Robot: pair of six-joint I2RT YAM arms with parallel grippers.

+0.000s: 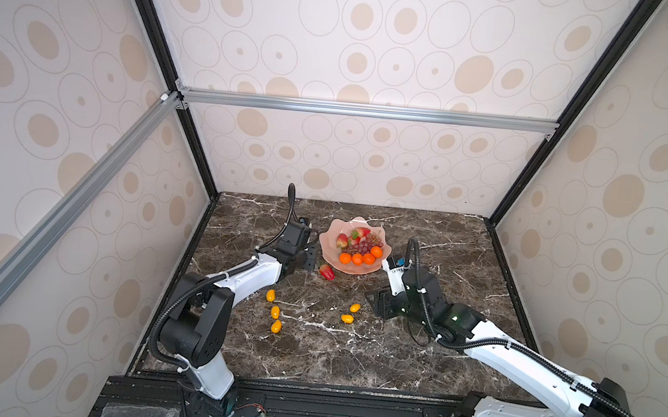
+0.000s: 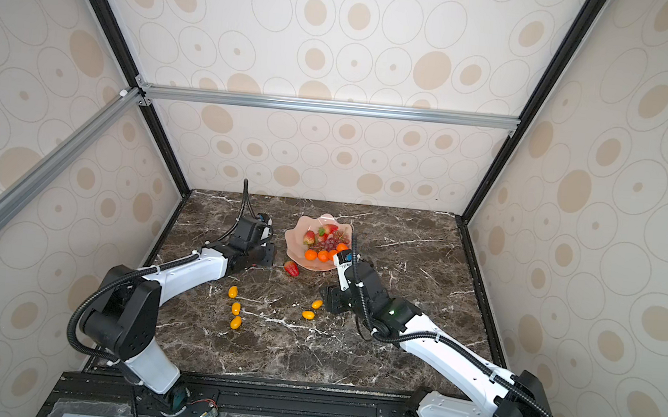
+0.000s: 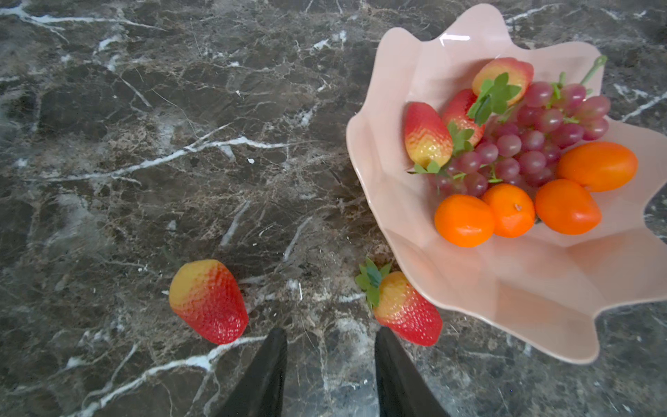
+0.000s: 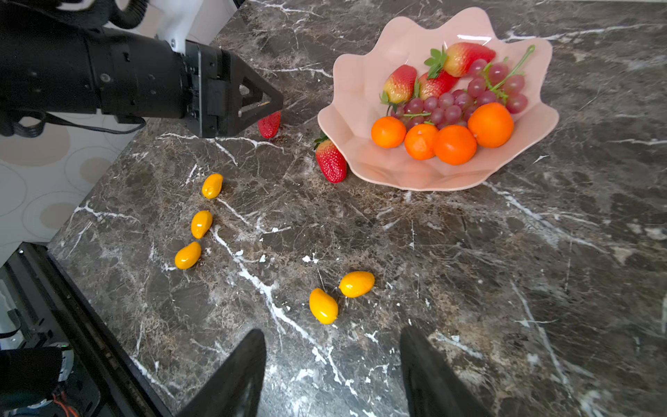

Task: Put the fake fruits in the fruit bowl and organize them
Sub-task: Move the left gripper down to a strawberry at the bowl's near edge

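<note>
**Item 1.** Fruit bowl (image 1: 339, 224): pale pink with a scalloped rim, it stood at the far middle of the marble tabletop (image 1: 351, 357). It held three strawberries (image 3: 427, 135), one grape bunch (image 3: 530, 144) and four tangerines (image 4: 454, 144), which were lined along the near side.

**Item 2.** Two strawberries lay loose on the marble.
- The rim-side strawberry (image 3: 404, 310) lay tucked by the bowl's overhanging edge (touching or not, I couldn't tell from where I stood).
- The outer strawberry (image 3: 209, 301) lay apart from the bowl, on the other side of the left gripper.

**Item 3.** Five oval yellow fruits lay loose: a row of three (image 4: 201, 224) beside the left arm, and a pair (image 4: 323, 305) just ahead of the right gripper.

**Item 4.** Left gripper (image 3: 330, 335): jaws parted and empty. It hung low over bare marble between the two loose strawberries.

**Item 5.** Right gripper (image 4: 332, 335): jaws spread and empty. It hung just short of the pair.

**Handling note, my judgement only.**
- The left gripper looked about to take a strawberry, and the outer one seemed the easier pick, with clear marble all round it.
- The fingers would do best across the broad shoulder, since the tapered tip would likely squirt free.
- For the rim-side strawberry, one finger must slip between berry and bowl. Coming in along the rim rather than toward it would avoid shoving the bowl.
- Either berry belonged beside the three strawberries already inside, set down low enough not to roll.
- The oval fruits wanted pinching across their short width.
</note>
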